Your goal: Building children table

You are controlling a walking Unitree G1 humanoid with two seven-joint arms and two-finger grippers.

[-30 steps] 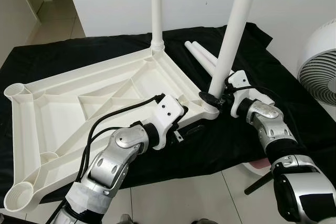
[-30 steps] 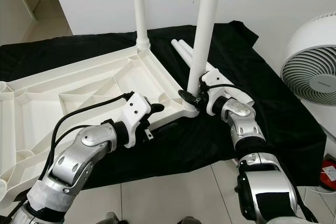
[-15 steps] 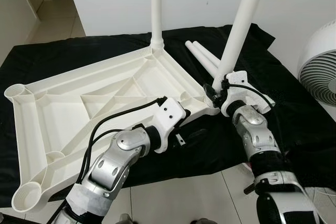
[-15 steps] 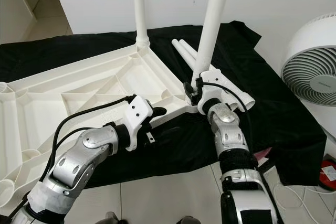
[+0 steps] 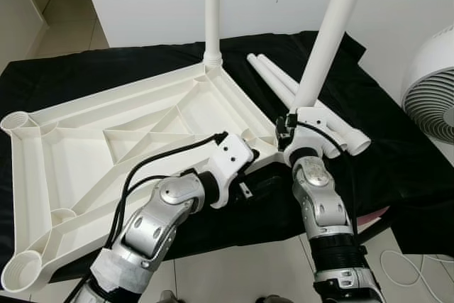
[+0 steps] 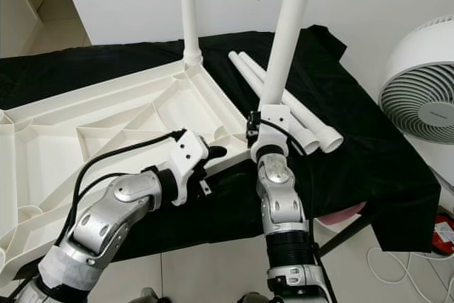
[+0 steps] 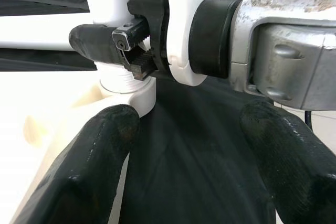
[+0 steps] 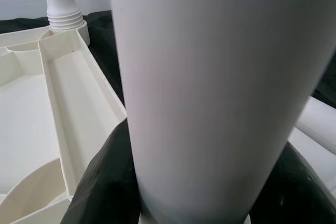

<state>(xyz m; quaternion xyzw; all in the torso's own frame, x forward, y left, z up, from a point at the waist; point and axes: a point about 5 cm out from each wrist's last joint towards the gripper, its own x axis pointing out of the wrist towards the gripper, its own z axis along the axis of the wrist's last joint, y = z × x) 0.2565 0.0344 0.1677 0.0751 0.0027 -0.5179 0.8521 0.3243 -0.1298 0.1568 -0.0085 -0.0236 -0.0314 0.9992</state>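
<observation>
The white table top (image 5: 85, 147) lies upside down on a black cloth. One white leg (image 5: 211, 5) stands upright in its far corner. A second leg (image 5: 323, 40) leans over the near right corner socket (image 7: 126, 90), its threaded end at the socket. My right gripper (image 5: 286, 131) is shut on this leg just above the socket, with a finger (image 8: 102, 182) on each side of it. My left gripper (image 7: 194, 161) is open over the cloth beside that corner, nothing between its fingers (image 7: 100, 156). Two loose legs (image 5: 312, 104) lie on the cloth behind.
A white fan (image 6: 418, 97) stands at the right. The cloth's front edge (image 6: 213, 228) hangs over tiled floor. Something pink (image 6: 340, 214) shows under the cloth, and a small red item (image 6: 445, 235) lies on the floor. Empty corner sockets (image 5: 15, 120) sit at the left.
My right forearm has swung from the right side round to the near side of the leg, still clamped on it. The left gripper has stayed by the corner.
</observation>
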